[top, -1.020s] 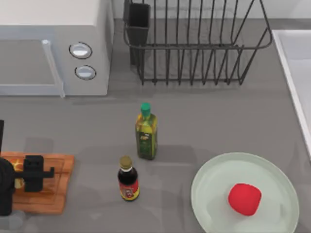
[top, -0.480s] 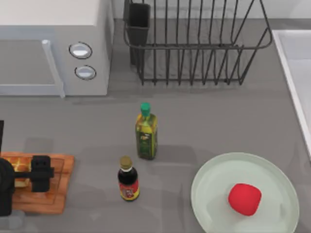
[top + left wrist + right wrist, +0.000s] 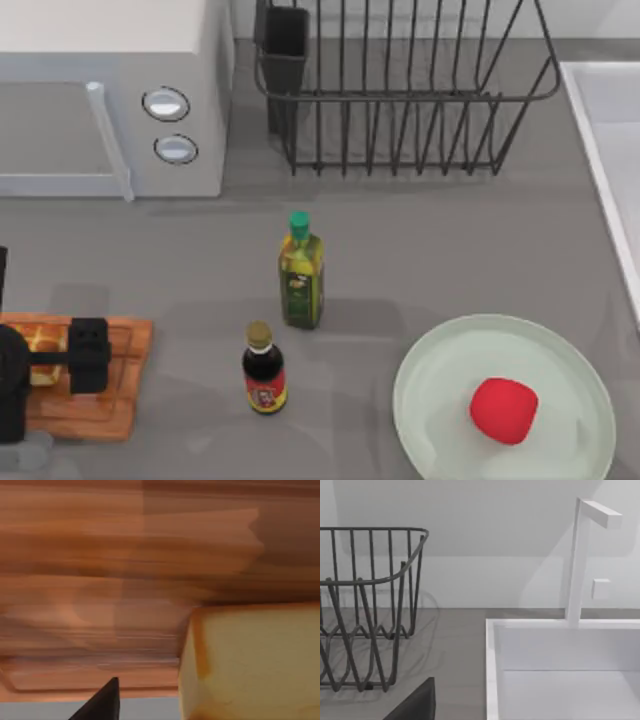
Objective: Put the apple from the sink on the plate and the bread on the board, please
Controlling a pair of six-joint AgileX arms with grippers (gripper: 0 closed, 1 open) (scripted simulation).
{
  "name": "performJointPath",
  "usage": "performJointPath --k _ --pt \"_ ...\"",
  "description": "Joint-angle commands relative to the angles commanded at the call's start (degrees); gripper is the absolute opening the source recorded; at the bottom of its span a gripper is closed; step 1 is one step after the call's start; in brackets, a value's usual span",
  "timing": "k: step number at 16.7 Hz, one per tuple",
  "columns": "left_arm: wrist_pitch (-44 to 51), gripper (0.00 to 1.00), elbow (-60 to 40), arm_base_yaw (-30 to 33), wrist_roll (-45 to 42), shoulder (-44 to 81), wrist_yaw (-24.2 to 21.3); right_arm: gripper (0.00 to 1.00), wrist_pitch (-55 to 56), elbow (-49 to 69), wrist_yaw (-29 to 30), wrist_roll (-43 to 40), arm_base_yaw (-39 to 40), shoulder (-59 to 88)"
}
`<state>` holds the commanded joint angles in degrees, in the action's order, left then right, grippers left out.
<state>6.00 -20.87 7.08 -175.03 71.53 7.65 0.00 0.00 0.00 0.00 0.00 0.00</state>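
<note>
The bright red apple [image 3: 503, 410] rests on the mint-green plate [image 3: 430, 350] at the front right. The golden bread [image 3: 43, 357] lies on the wooden board [image 3: 115, 415] at the front left. My left gripper [image 3: 87, 356] hovers open around the bread. In the left wrist view, the bread [image 3: 250, 665] sits on the board [image 3: 125, 580], apart from one dark fingertip [image 3: 102, 704]. The sink [image 3: 618, 120] lies at the right edge. The right wrist view shows the sink [image 3: 492, 675] beyond one of my right gripper's fingertips [image 3: 417, 701].
A microwave [image 3: 110, 100] stands at the back left and a black wire dish rack [image 3: 400, 90] at the back middle. A green-capped oil bottle [image 3: 301, 275] and a dark sauce bottle [image 3: 264, 372] stand between board and plate. A white faucet [image 3: 580, 560] rises behind the sink.
The left gripper has opened wider over the board, uncovering the bread that now lies on it. The apple and plate have not moved.
</note>
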Motion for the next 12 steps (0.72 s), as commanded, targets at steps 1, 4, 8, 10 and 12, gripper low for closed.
performJointPath --k 1,4,8,10,12 --pt "-0.3 1.0 0.2 0.1 1.1 -0.9 -0.3 1.0 0.0 0.0 0.0 0.0 0.0 0.0" --pt "-1.5 1.0 2.1 0.5 8.1 -5.4 -1.8 1.0 0.0 0.0 0.0 0.0 0.0 0.0" --pt "-3.8 1.0 7.0 1.3 25.9 -14.7 -4.6 1.0 0.0 0.0 0.0 0.0 0.0 0.0" --pt "-5.0 1.0 9.7 1.6 38.3 -20.2 -6.0 1.0 0.0 0.0 0.0 0.0 0.0 0.0" --pt "-6.3 1.0 12.1 1.5 53.1 -26.5 -7.2 1.0 0.0 0.0 0.0 0.0 0.0 0.0"
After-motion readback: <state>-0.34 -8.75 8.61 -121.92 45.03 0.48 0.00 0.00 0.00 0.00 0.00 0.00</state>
